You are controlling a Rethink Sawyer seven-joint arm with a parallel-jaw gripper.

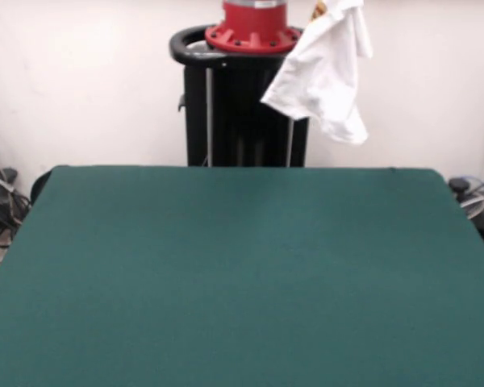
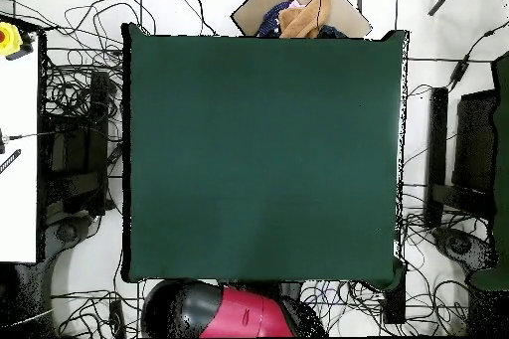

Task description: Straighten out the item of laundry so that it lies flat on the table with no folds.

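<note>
The item of laundry (image 1: 323, 72), a white T-shirt, hangs bunched in the air at the top of the front view, in front of the black pedestal (image 1: 242, 113) and beyond the table's far edge. Its upper end runs out of the picture, with a bit of orange print at the top. What holds it is hidden above the frame. The gripper does not show in either view. The table (image 1: 242, 274) has a dark green top with nothing lying on it; it also shows in the overhead view (image 2: 263, 156). The overhead view shows only the red and black arm (image 2: 234, 312) at the bottom edge, and no shirt.
The red robot base (image 1: 254, 28) sits on top of the pedestal. Cables lie on the floor around the table (image 2: 80, 106). A brown box-like shape with orange and blue things (image 2: 298, 17) stands past the table's top edge in the overhead view.
</note>
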